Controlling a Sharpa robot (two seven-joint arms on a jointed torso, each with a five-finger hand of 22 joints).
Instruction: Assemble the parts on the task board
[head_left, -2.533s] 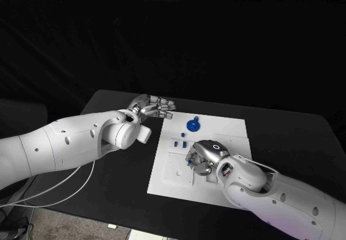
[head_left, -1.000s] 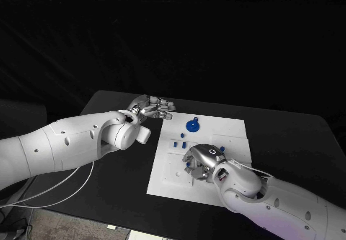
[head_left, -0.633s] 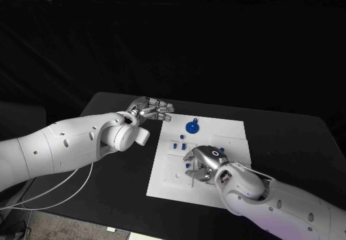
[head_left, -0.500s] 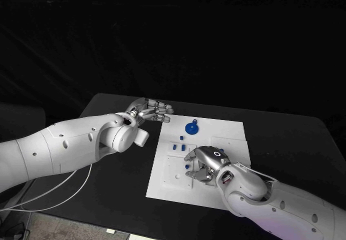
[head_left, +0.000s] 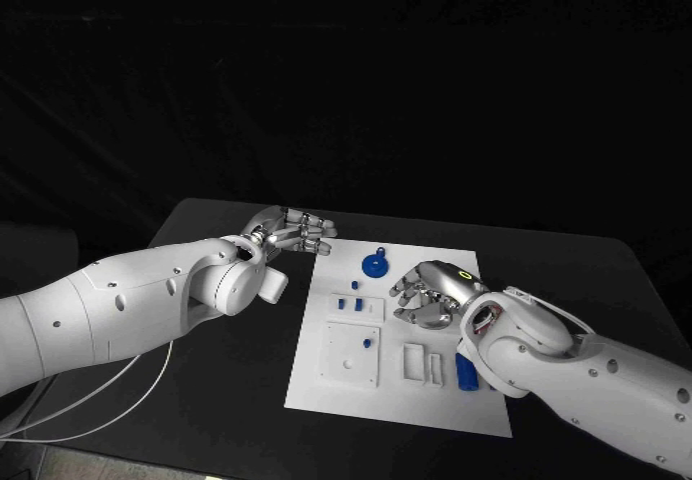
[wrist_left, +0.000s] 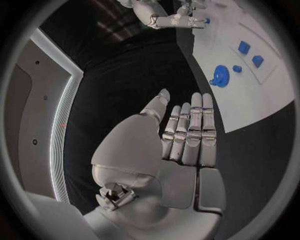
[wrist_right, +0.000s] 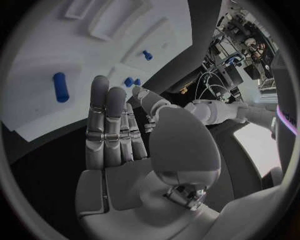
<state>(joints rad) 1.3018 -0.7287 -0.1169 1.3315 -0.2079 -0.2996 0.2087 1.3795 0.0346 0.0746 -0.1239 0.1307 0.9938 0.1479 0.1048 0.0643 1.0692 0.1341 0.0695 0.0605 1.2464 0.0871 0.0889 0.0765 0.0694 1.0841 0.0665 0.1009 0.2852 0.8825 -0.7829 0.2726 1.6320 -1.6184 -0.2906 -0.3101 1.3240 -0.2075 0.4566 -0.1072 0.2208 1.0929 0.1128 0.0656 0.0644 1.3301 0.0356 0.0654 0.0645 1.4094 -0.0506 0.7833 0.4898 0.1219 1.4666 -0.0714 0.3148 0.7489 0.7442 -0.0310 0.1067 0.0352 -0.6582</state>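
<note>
We see the right hand (head_left: 430, 294) hovering over the flat white rectangular task board (head_left: 335, 385), fingers loosely spread w/ nothing in them. A blue cylinder part (head_left: 466, 371) lies on the board just behind that hand, near its wrist. A round blue disc part (head_left: 375, 266) sits just ahead of it. The left hand (head_left: 293, 232) is off the board's far corner over the black table (head_left: 216, 390), fingers straight, side by side & holding nothing.

Black table (head_left: 577, 260), white cable (head_left: 101, 405) draped over its near-left corner
</note>
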